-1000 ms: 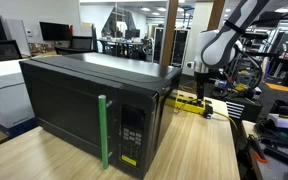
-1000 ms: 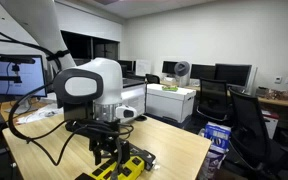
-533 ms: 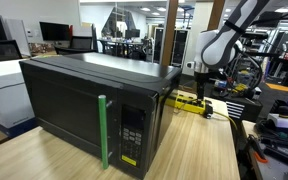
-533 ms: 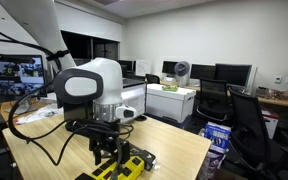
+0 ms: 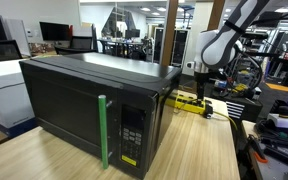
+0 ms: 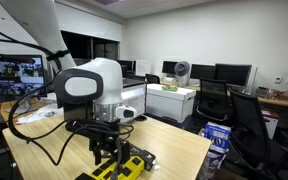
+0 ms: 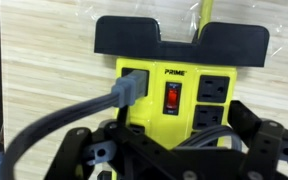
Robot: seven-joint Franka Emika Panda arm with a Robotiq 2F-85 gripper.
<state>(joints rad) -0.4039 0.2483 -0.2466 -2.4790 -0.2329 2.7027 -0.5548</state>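
Note:
My gripper (image 7: 166, 140) hangs just above a yellow and black power strip (image 7: 174, 75) that lies on the wooden table. Its fingers stand wide apart on either side of the strip, with nothing held. The strip has a red switch (image 7: 171, 97) and a grey plug (image 7: 132, 88) in one outlet, with its cable running off to the left. In both exterior views the gripper (image 5: 201, 88) (image 6: 111, 152) points straight down over the strip (image 5: 189, 101) (image 6: 124, 168).
A large black microwave (image 5: 84, 95) with a green door handle (image 5: 103, 130) stands on the table (image 5: 199, 140), beside the strip. Cables trail over the table (image 6: 44, 150). Office chairs (image 6: 246, 115), desks and monitors stand around.

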